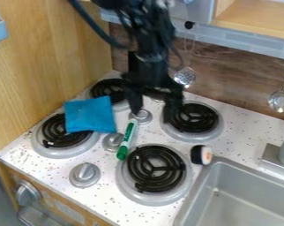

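Marker (127, 138), slim white-green cylinder, beside wrinkled blue cloth (90, 115); black gripper (152, 116) above, jaws spread.

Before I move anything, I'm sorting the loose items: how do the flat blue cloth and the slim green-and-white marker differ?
The flat blue cloth is broad and roughly four-sided; the slim green-and-white marker is narrow and straight. The cloth is blue all over, the marker white with green parts. The cloth partly covers a black coil burner; the marker lies beside a silver knob. Both rest on the stove.
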Motion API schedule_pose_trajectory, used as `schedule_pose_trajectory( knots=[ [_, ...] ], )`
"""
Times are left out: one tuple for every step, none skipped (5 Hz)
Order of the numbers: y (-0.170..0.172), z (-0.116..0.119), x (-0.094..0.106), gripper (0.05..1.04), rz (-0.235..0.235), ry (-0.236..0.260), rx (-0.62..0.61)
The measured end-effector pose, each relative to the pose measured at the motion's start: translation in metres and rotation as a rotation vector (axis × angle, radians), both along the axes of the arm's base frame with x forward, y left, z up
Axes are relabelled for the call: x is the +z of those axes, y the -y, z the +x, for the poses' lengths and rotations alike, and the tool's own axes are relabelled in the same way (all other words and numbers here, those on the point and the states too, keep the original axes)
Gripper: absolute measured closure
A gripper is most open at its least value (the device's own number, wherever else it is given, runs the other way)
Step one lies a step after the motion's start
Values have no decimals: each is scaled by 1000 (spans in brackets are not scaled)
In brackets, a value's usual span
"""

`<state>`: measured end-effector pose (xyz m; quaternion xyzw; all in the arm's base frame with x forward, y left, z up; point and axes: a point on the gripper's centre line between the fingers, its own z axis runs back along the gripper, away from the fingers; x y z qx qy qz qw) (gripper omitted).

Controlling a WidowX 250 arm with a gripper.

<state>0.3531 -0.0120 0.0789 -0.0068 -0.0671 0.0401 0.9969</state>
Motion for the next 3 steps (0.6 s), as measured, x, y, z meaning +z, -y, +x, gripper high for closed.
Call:
schedule_pose_trajectory(
  knots=[
    [-19,-36,23,82,41,-8,-95],
    [-44,-74,17,82,155,-55,-202],
    [-63,-103,12,82,212,-128,-315]
  ],
)
